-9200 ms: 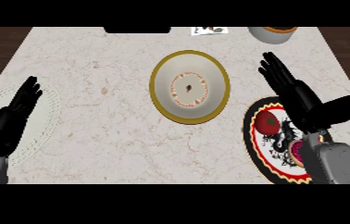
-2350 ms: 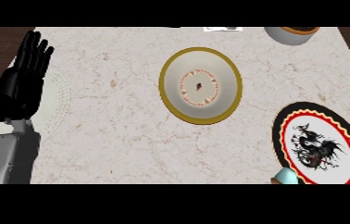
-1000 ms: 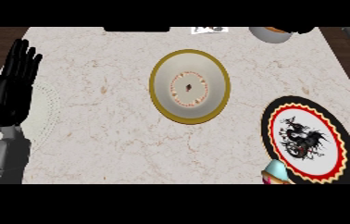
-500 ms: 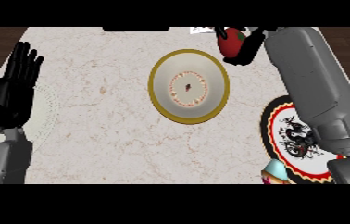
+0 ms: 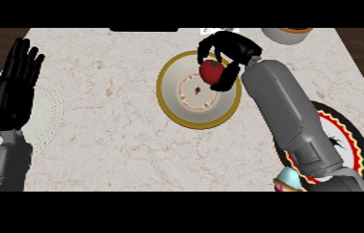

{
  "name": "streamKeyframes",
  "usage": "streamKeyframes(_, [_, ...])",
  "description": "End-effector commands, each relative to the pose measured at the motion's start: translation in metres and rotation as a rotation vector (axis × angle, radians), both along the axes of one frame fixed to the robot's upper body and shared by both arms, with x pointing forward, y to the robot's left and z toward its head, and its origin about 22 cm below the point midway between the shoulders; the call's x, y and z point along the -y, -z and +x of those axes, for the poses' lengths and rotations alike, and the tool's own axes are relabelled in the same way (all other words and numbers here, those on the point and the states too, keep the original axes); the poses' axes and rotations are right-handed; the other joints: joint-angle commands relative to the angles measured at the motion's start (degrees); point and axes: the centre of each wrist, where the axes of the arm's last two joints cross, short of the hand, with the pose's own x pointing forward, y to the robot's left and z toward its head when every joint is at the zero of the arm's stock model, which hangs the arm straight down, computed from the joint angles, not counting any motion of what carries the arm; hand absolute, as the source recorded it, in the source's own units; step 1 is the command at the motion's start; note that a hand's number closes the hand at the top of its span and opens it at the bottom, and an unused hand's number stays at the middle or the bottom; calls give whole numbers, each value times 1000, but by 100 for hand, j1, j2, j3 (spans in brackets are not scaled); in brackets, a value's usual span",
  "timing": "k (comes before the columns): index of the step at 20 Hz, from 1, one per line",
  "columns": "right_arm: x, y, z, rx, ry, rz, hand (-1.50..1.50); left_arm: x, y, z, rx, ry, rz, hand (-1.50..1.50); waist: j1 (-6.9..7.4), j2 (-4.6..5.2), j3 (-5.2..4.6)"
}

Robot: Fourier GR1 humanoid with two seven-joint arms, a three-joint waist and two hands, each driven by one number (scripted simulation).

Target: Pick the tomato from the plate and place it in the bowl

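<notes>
My right hand [image 5: 229, 51] is curled round a red tomato [image 5: 211, 71] and holds it over the upper right part of the bowl [image 5: 177, 109], a white dish with a gold rim in the middle of the counter. Behind my right forearm lies the black plate [image 5: 334, 128] with a red and white rim, partly hidden. At the left edge my left hand [image 5: 20, 80] rests open, fingers up.
A pale round mat [image 5: 50, 116] lies under my left hand at the left edge. A small bowl [image 5: 286, 34] sits at the counter's back right. A small colourful object [image 5: 289, 180] shows near the lower right, beside my right forearm.
My right hand has moved left from the back right of the counter with the tomato, and now holds it above the bowl. The left hand stays still.
</notes>
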Motion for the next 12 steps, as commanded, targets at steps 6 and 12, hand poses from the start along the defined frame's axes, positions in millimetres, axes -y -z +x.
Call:
streamKeyframes(6, [-8, 51, -6, -170, 45, 319, -150, 6, 4, -2, 26, 10, -4, 0, 45, 25, 2])
streamKeyframes(12, [18, 18, 13, -18, 196, 590, -150, 1, 5, -2, 9, -3, -17, 0, 105, 46, 3])
